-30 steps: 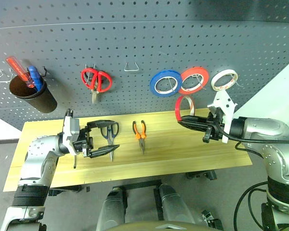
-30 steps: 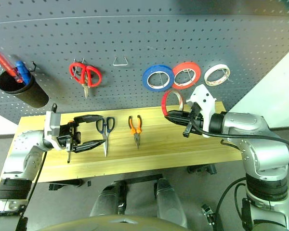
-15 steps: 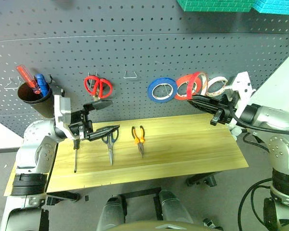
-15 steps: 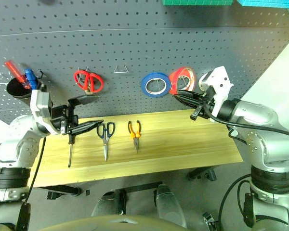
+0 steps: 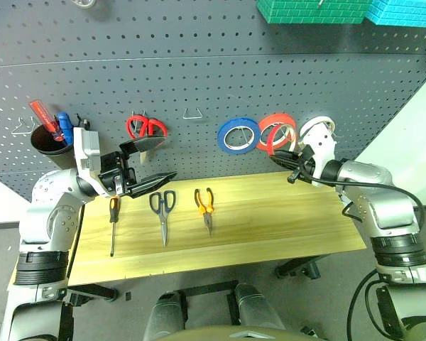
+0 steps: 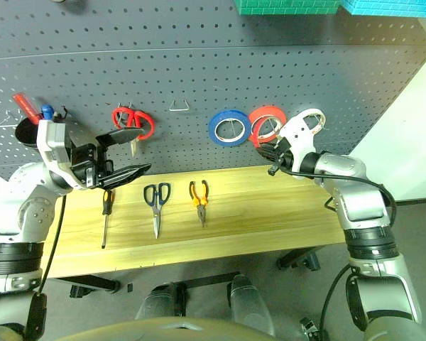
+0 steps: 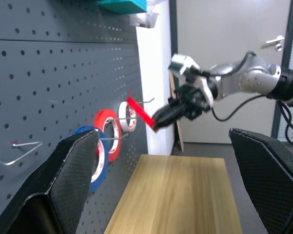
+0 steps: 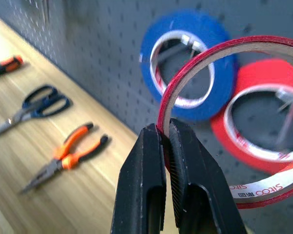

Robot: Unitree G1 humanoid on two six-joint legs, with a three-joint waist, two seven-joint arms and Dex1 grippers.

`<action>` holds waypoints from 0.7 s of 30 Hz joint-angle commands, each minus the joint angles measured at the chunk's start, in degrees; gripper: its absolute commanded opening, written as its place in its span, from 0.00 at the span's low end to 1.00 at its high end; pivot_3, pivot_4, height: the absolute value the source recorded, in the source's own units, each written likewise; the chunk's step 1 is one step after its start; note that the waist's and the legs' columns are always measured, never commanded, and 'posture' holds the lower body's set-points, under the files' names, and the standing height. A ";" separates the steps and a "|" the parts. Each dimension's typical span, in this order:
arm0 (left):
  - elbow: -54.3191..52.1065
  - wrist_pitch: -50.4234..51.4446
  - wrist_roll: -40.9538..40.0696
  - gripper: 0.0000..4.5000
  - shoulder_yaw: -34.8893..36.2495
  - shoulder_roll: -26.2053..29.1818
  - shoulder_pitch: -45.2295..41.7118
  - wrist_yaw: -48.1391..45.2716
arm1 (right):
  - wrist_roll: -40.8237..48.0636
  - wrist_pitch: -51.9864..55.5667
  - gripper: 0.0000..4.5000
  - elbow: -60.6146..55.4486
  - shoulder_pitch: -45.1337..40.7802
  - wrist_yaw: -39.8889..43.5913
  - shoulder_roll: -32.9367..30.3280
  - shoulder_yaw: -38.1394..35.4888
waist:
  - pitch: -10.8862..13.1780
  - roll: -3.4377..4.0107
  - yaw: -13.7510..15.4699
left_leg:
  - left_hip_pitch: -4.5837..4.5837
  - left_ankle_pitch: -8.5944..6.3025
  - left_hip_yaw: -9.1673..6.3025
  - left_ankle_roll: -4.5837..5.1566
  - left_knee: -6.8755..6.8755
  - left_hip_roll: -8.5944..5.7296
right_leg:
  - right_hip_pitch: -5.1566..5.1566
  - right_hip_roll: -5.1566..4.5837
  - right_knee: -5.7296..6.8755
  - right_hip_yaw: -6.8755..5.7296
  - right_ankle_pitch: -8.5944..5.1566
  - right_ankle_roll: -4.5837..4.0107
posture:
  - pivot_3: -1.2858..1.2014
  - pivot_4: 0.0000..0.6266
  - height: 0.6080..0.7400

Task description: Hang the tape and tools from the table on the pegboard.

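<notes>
— Tape (image 8: 195, 73): where, and why edge-on?
— Mid-right of the frame, pinched by the right gripper (image 8: 167, 139) at the pegboard (image 5: 199, 85), probably so its ring threads a hook.
— Left gripper (image 5: 143, 165)?
— Spread wide, empty.

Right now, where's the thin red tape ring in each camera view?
Left eye: tape ring right of centre, in the right claw.
Right eye: beside the blue roll.
Left wrist: centre.
Right wrist: right of centre.
Shared landmark: the blue roll.

Screwdriver (image 5: 113, 222), scissors (image 5: 162, 210), pliers (image 5: 206, 206) side by side on table (image 5: 284, 227)
</notes>
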 commanded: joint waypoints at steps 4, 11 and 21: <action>-2.17 -1.13 0.25 1.00 1.96 0.35 0.93 0.61 | -3.99 -7.12 0.01 8.19 -5.99 -3.07 3.12 0.76 | -0.04 0.03 -0.20 | 0.07 0.00 0.00 0.00 0.01 0.00 | 0.02 0.02 0.05 0.02 0.01 0.01 | 0.54 0.07 1.00; -2.24 -1.40 1.24 1.00 1.72 0.24 1.17 0.91 | -11.23 -15.21 0.01 28.87 -16.69 -9.73 7.36 2.79 | -0.13 0.08 -0.06 | 0.18 0.01 0.02 -0.01 0.00 0.00 | 0.12 0.03 0.07 0.06 0.01 0.00 | 0.54 0.07 1.00; -1.62 -1.91 1.63 1.00 2.53 0.53 3.02 0.69 | -11.52 -12.13 0.33 21.95 -13.67 -5.62 7.96 3.98 | -0.18 0.12 -0.10 | 0.24 0.01 0.01 -0.01 -0.02 0.01 | 0.15 0.05 0.15 0.06 0.11 0.18 | 0.55 0.09 1.00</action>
